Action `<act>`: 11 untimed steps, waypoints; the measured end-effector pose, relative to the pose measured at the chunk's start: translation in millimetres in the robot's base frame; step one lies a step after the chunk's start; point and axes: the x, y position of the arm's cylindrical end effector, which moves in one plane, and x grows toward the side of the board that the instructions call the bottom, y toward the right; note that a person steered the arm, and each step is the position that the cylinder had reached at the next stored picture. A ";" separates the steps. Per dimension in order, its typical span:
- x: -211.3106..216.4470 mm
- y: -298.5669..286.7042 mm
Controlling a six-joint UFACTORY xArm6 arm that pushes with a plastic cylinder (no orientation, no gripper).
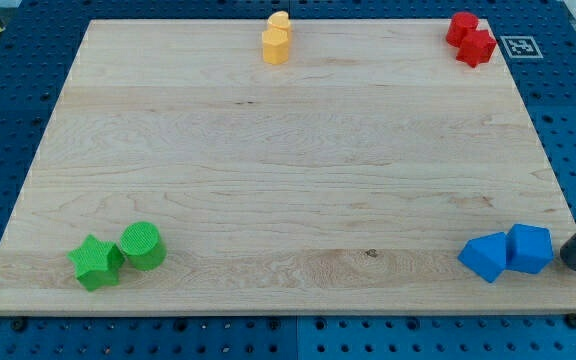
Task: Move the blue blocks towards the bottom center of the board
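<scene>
In the camera view, my tip (pixel 571 262), a bare rod with no claw to open or close, sat at the lower right, just right of the blue cube (pixel 529 249) and blue triangular block (pixel 486 256), which touched on the tabletop (pixel 298 150), so a leftward push suited them.

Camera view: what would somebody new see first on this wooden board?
Probably the two blue blocks touching at the view's bottom right, with my tip, the dark rod's end, just to their right. Then the pairs in the other corners of the pale wooden board: a green star block beside a green cylinder block at bottom left, two red blocks at top right, and two yellow blocks at top centre.
</scene>
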 end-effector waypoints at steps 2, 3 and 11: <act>0.1 -32.6; 0.1 -49.8; -9.7 -146.9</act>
